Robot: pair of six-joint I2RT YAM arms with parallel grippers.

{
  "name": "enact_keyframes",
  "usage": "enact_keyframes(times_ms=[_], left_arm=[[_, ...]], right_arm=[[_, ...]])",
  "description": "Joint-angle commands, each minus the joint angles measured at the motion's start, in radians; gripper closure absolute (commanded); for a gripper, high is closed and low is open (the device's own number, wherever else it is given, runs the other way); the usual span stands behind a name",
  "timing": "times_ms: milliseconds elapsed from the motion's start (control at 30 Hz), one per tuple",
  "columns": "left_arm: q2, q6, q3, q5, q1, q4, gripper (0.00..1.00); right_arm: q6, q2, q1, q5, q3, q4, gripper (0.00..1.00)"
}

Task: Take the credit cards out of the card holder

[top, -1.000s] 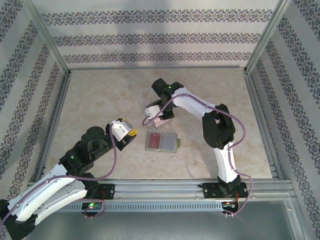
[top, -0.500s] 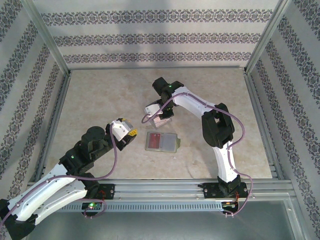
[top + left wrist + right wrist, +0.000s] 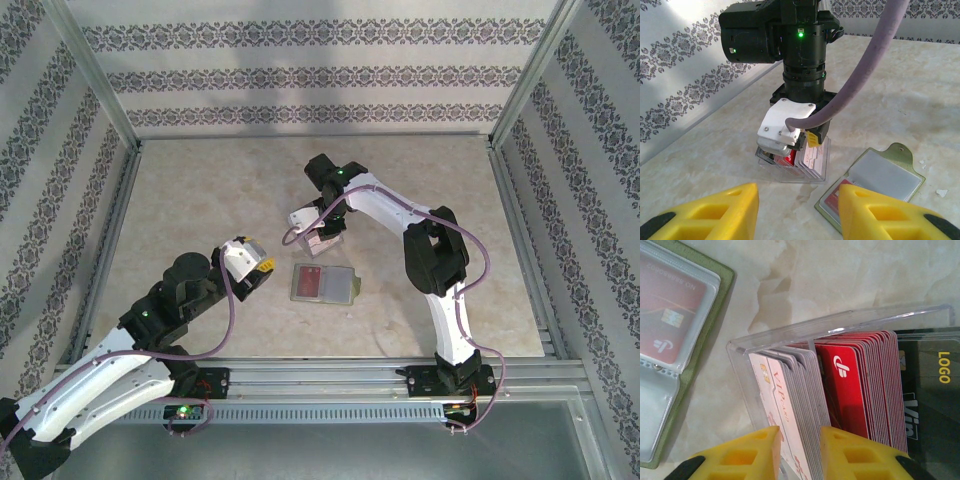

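The olive-green folding card holder (image 3: 322,285) with pale translucent plastic sleeves lies opened flat near the middle of the mottled beige surface (image 3: 200,200), a little toward 6 o'clock. One red bank card (image 3: 670,310) with a gold chip sits in the sleeve on its 9 o'clock half, and the 3 o'clock half looks grey and empty. Seen from above, its long axis runs from 9 to 3 o'clock, with the small rounded closing tab (image 3: 900,148) at the 3 o'clock end. Just at 12 o'clock of it stands a clear plastic tray (image 3: 840,325) packed with upright cards: pale ones, red ones and a dark one with yellow lettering. The right gripper (image 3: 800,450) is down at that tray, its yellow fingers a narrow gap apart on either side of the pale cards' top edges. Nothing is lifted in it, and I judge this a loose straddle rather than a hold. The left gripper (image 3: 795,215) hovers at 9 o'clock of the holder, near it but not touching, with its jaws about half open and empty. The step in hand looks like the drop-off of a card at the tray, with the job partly done. Next, the right gripper needs to rise clear of the tray, come toward 6 o'clock to the red card and draw it out through the sleeve's mouth. Which side that mouth is on I cannot tell. The left gripper is well placed to pin the holder's 9 o'clock edge so the light wallet does not slide.
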Motion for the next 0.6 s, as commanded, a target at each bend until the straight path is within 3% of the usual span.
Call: enact_keyframes(times_ms=[0, 200, 267, 300, 567], left_arm=[[-0.009, -0.009, 0.011, -0.010, -0.009, 0.008, 0.53], [0.002, -0.037, 0.003, -0.017, -0.009, 0.035, 0.53], [0.005, -0.053, 0.002, -0.022, -0.009, 0.042, 0.52], [0.005, -0.062, -0.002, -0.025, -0.009, 0.045, 0.52], [0.013, -0.110, -0.028, -0.062, -0.008, 0.089, 0.52]], right_arm=[[0.015, -0.022, -0.007, -0.035, 0.023, -0.016, 0.72], [0.066, -0.075, -0.015, -0.035, 0.020, -0.011, 0.68], [0.095, -0.101, -0.018, -0.047, 0.018, -0.011, 0.50], [0.109, -0.115, -0.018, -0.054, 0.016, -0.009, 0.46], [0.335, -0.301, -0.019, 0.036, -0.109, 0.150, 0.37]])
